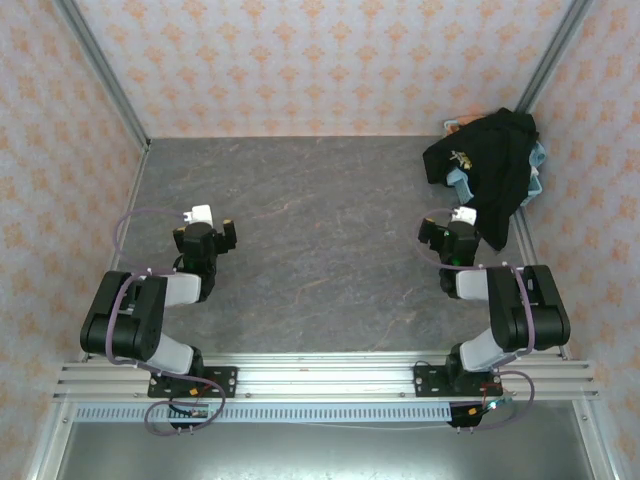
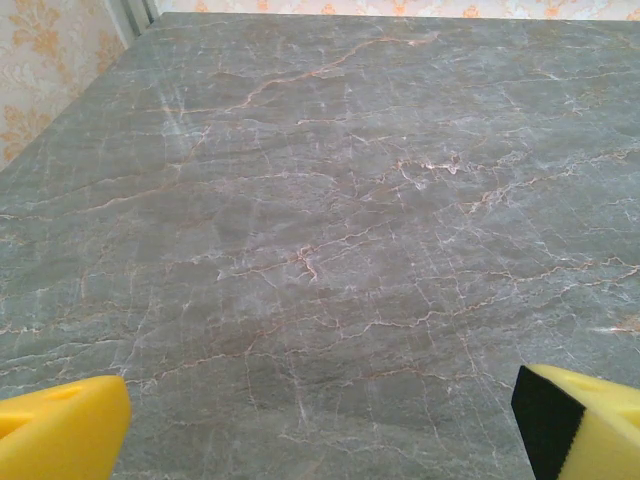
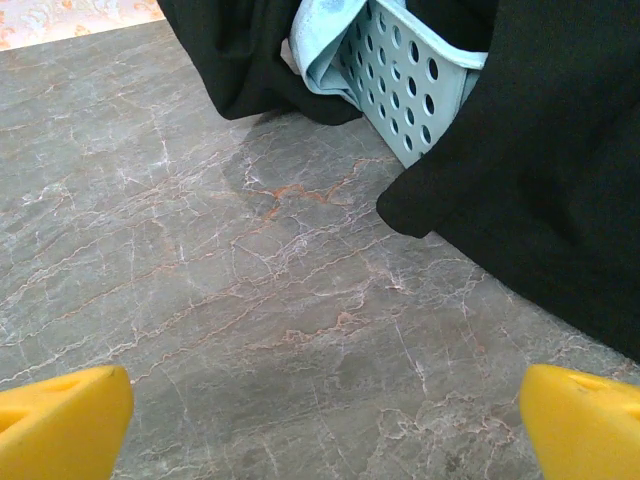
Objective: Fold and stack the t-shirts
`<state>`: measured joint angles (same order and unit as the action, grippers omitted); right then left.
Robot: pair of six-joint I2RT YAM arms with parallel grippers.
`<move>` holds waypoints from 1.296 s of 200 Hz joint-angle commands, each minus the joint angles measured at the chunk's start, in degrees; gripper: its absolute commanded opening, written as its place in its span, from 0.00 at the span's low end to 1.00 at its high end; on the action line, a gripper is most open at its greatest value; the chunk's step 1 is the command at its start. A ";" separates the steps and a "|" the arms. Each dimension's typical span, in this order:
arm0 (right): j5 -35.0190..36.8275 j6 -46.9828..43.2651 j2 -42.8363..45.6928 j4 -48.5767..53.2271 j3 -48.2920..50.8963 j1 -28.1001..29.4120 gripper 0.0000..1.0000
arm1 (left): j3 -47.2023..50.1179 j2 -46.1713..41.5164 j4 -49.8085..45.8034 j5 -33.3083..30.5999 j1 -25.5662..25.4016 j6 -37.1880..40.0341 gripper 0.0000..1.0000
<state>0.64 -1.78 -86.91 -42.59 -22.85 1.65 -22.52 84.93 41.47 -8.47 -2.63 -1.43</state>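
Note:
A black t-shirt (image 1: 497,160) hangs in a heap over a light-blue lattice basket (image 1: 538,160) at the table's far right corner, a small printed patch showing on its left side. In the right wrist view its black fabric (image 3: 545,170) drapes down onto the table beside the basket (image 3: 412,85). My right gripper (image 1: 451,230) (image 3: 320,425) sits just in front of the shirt, open, with only bare table between its yellow fingertips (image 3: 60,420). My left gripper (image 1: 207,230) (image 2: 320,430) is open over the left side of the table, far from the shirt.
The grey marble table (image 1: 320,250) is walled by patterned panels at the back and on both sides. A pale blue cloth (image 3: 325,40) lies inside the basket under the black fabric. Something orange (image 1: 453,126) peeks out behind the shirt.

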 commanded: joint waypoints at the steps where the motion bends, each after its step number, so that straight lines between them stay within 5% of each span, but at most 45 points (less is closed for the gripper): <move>1: 1.29 -0.67 -0.20 -2.13 -0.98 -0.42 0.99 | -1.42 0.75 2.00 -2.08 -0.62 0.73 1.00; 237: 1.62 -0.51 0.69 -3.51 -0.64 -0.42 0.99 | -2.33 -0.43 -0.34 -1.72 -0.69 0.86 1.00; 259: 10.44 2.20 12.30 18.19 -7.87 1.26 0.99 | -7.16 -7.73 -13.48 -5.18 -2.68 1.98 1.00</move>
<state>2.17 -1.74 -85.10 -39.22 -23.59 1.78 -24.25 84.18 37.67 -9.04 -3.01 -1.34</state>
